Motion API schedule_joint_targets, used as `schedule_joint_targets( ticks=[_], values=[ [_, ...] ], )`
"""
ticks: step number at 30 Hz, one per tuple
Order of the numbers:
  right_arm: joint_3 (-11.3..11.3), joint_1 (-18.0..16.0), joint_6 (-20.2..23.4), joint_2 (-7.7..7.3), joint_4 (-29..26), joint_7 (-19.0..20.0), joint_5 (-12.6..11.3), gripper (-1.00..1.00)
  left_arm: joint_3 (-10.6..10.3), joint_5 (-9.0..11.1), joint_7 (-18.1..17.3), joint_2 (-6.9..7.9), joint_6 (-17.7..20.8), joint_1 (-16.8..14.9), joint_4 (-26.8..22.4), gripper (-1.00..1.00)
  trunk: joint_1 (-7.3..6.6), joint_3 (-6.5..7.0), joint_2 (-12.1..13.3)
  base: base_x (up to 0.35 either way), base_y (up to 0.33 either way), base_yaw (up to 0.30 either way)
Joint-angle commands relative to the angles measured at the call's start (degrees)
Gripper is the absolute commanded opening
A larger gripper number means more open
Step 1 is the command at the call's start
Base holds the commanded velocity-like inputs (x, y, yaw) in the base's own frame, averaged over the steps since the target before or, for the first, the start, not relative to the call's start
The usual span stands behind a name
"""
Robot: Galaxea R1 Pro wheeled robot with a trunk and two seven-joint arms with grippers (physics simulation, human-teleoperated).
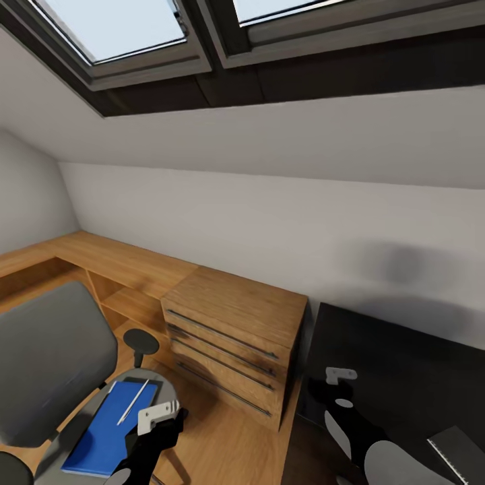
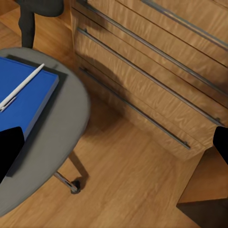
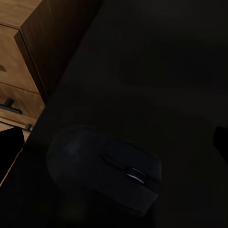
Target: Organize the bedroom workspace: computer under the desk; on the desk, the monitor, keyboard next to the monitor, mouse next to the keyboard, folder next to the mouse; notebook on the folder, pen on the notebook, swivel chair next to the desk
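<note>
Hovering my open left pincer [image 1: 162, 421] by the swivel chair [image 1: 47, 357]; the blue folder [image 1: 108, 428] with the pen [image 1: 133, 401] lies at eight o'clock. My open right pincer [image 1: 337, 391] hangs over the mouse [image 3: 104, 171] on the black bench [image 1: 397, 377].

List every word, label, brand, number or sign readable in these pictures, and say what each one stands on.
There is no readable text in any view.
Blue folder on the swivel chair: plain cover, no label.
Pen on the folder: no marking visible.
Mouse on the desk: too dark to show any logo.
Wooden drawer cabinet: bare fronts, only handles.
Keyboard at the desk edge: keys too small to read.
</note>
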Motion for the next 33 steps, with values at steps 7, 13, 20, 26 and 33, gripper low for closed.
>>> schedule_joint_targets(
  ticks=[7,13,20,26,33],
  values=[
    [0.49,-0.05,0.01,-0.1,-0.04,-0.4,-0.58,1.0,-0.08,0.6,0.45,0.01,-0.1,-0.01,-0.14,1.0,1.56,-1.33,-2.89,0.0,0.0,0.0],
    [0.49,-0.05,0.21,-0.1,-0.04,-0.41,-0.57,1.0,-0.08,0.6,0.45,0.01,-0.15,0.01,-0.19,1.0,2.88,-2.41,-5.29,0.0,0.0,0.0],
    [0.49,-0.05,0.33,-0.1,-0.04,-0.41,-0.55,1.0,-0.08,0.6,0.45,0.01,-0.16,0.01,-0.21,1.0,4.41,-3.67,-8.1,0.0,0.0,0.0],
    [0.49,-0.06,0.35,-0.1,0.03,-0.41,-0.55,1.0,-0.08,0.6,0.45,0.01,-0.16,0.02,-0.21,1.0,5.73,-4.74,-10.51,0.0,0.0,0.0],
    [0.49,-0.05,0.35,-0.1,0.05,-0.41,-0.55,1.0,-0.08,0.59,0.45,0.01,-0.16,0.05,-0.22,1.0,7.27,-6.0,-13.31,0.0,0.0,0.0]
  ],
)
